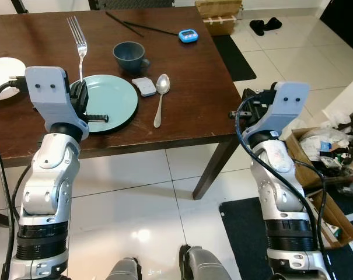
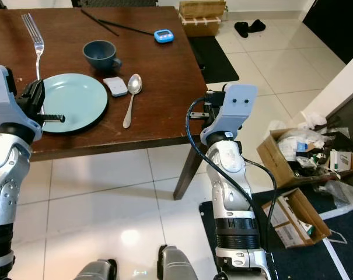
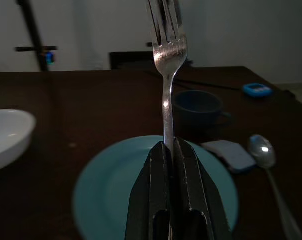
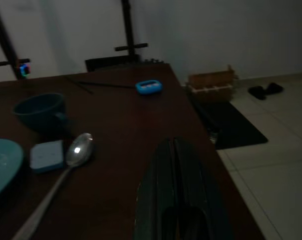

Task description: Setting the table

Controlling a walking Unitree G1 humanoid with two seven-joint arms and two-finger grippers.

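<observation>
On the dark wooden table (image 1: 182, 93), teal plate (image 1: 115, 99) near the front edge, mug (image 1: 128, 56) behind it, spoon (image 1: 160, 99) to its right. Left gripper (image 3: 173, 150) is clamped on the fork (image 1: 79, 42) handle, over the plate's left rim, tines pointing up. I'd shift left clear of the rim, lower it flat and parallel to the spoon, then release. Right gripper (image 4: 174, 165) fingers together, idle at the table's right corner
</observation>
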